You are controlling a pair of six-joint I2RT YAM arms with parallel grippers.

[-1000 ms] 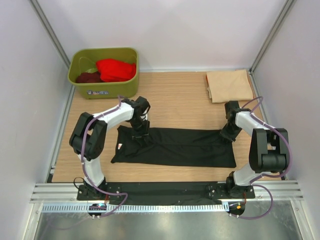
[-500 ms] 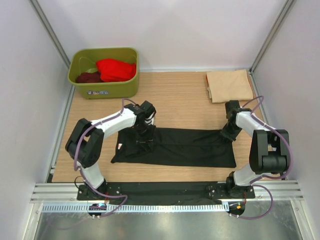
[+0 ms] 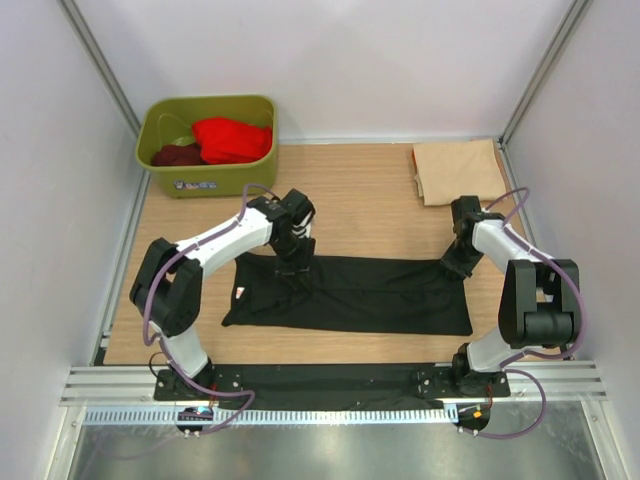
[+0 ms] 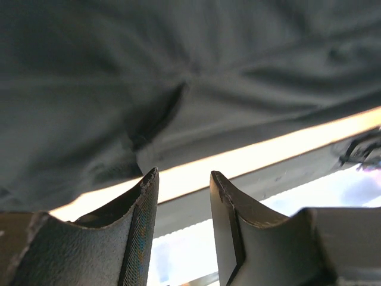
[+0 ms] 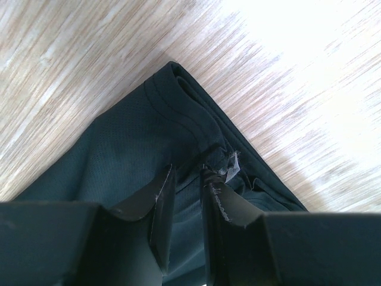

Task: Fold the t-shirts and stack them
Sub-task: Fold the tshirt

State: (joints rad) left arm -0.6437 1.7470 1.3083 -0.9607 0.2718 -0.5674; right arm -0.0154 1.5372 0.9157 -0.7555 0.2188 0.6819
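At the far left, the olive-green plastic tub (image 3: 210, 182) holds the red cloth t-shirt (image 3: 232, 140) and the maroon cloth t-shirt (image 3: 175, 155), both loosely bundled and apparently waiting their turn. Next comes the left gripper (image 3: 296, 268), above the middle of the black cloth t-shirt's width, towards its collar end. Its wrist view shows the fingers (image 4: 141, 220) spread with bright daylight in the gap and nothing between them, the dark cloth lying just beyond the tips. It hovers part open above the cloth, not carrying anything. The black shirt lies on the wooden table (image 3: 360, 190) as a long band running left to right between the arms, already narrowed lengthwise, so the crosswise fold seems to be the step in hand. At its far right corner the right gripper (image 3: 455, 265) has its fingers drawn close together but not shut over a crumpled bit of the stitched hem, holding nothing. Furthest right, in the table's far corner, the beige cloth t-shirt (image 3: 458, 170) rests folded flat, likely the base of the stack.
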